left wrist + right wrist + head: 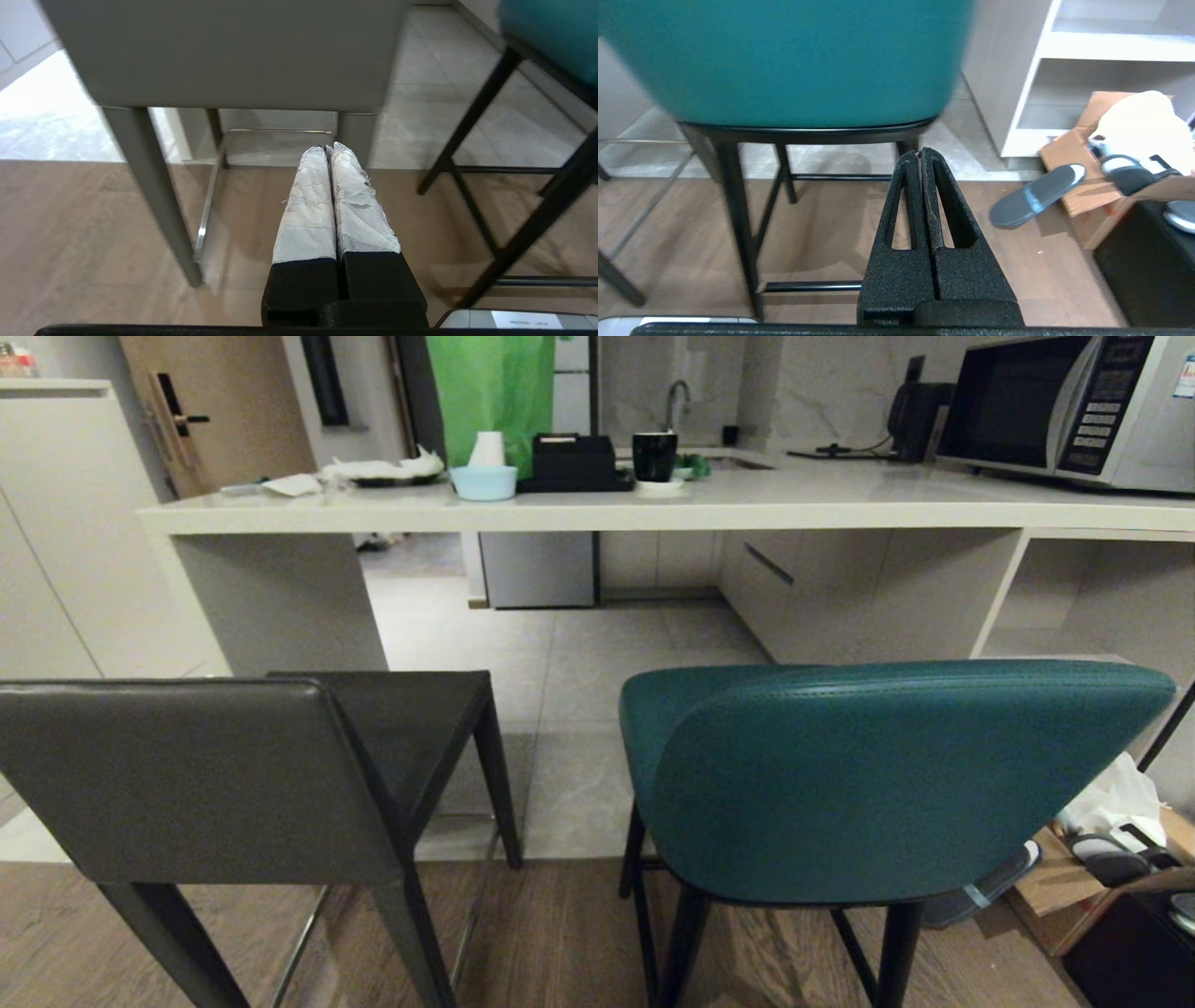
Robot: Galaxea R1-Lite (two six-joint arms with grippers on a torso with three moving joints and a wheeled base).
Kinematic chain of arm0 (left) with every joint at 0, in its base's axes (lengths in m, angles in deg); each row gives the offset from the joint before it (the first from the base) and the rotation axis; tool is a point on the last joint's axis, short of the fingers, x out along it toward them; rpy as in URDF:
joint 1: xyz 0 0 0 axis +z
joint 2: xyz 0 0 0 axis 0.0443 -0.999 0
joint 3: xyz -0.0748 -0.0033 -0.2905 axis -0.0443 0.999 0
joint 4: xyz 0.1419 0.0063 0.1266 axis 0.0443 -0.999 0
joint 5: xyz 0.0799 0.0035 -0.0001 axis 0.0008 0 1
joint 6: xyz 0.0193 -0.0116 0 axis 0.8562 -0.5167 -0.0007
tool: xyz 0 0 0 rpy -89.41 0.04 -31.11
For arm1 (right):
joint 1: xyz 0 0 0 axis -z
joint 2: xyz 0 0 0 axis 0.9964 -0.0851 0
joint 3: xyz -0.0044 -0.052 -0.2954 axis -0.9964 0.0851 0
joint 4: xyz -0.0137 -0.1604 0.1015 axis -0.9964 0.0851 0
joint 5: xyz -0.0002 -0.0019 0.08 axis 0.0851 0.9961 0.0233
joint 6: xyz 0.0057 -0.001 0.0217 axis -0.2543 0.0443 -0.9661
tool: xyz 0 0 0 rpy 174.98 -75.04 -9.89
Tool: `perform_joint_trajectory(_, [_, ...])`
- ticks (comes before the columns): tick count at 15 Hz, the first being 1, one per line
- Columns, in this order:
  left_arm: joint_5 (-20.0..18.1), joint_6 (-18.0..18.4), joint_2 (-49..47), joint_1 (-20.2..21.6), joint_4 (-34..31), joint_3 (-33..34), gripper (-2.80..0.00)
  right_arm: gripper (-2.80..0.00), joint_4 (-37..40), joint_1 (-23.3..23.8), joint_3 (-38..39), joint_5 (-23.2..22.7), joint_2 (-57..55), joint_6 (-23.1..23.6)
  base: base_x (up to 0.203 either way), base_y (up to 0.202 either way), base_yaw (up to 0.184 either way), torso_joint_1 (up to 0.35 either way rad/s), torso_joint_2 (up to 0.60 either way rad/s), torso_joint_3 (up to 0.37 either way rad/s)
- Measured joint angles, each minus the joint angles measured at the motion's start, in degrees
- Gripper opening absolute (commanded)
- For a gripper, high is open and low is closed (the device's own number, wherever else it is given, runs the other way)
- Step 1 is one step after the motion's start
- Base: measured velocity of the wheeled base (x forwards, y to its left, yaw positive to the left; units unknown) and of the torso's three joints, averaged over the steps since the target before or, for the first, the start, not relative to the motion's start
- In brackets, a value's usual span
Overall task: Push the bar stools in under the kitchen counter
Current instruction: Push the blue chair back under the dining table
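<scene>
Behind the dark grey leather stool with the flat rectangular back (224,51), the left gripper (329,150) hangs low over the brown wood-plank floor (84,242), its two white cloth-wrapped fingers (308,210) pressed together with nothing between them. Its tips point at the stool's near leg without touching it. The right gripper (920,153) sits the same way behind the teal padded stool with the rounded back and thin black legs (784,60): black slotted fingers (945,205) closed tip to tip, empty, just short of the seat's black rim.

Seen from the head camera, neither arm shows. The grey stool (215,775) stands on the left and the teal stool (868,775) on the right, side by side with a gap between them, both backs toward the robot. Both stand out from the long off-white stone kitchen counter (579,509), roughly where the wood floor meets pale grey tile (569,663).

On the counter sit a pale blue bowl (484,482), a black mug (654,455) and a silver microwave (1074,406). Right of the teal stool, an open cardboard box (1083,154) holds slippers and a white bag, and one grey slipper (1034,196) lies on the floor beside it.
</scene>
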State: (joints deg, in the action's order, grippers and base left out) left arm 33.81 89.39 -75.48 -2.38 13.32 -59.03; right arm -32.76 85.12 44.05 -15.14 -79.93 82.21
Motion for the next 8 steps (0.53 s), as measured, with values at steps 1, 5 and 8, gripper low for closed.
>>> perform_joint_trajectory(1, [-0.02, -0.01, 0.0, 0.0, 0.0, 0.0, -2.8, -2.8, -0.02, 0.0, 0.0, 0.02, 0.0, 0.01, 0.0, -0.193, 0.003, 0.002, 0.0, 0.002])
perform_joint_trajectory(5, [0.0, -0.01, 0.0, 0.02, 0.0, 0.0, -2.8, -2.8, -0.05, 0.0, 0.0, 0.0, 0.0, 0.01, 0.0, -0.194, 0.003, 0.001, 0.0, 0.004])
perform_joint_trajectory(8, [0.02, -0.01, 0.0, 0.0, 0.0, 0.0, -2.8, -2.8, -0.07, 0.0, 0.0, 0.02, 0.0, -0.01, 0.0, -0.196, 0.001, 0.002, 0.0, 0.005])
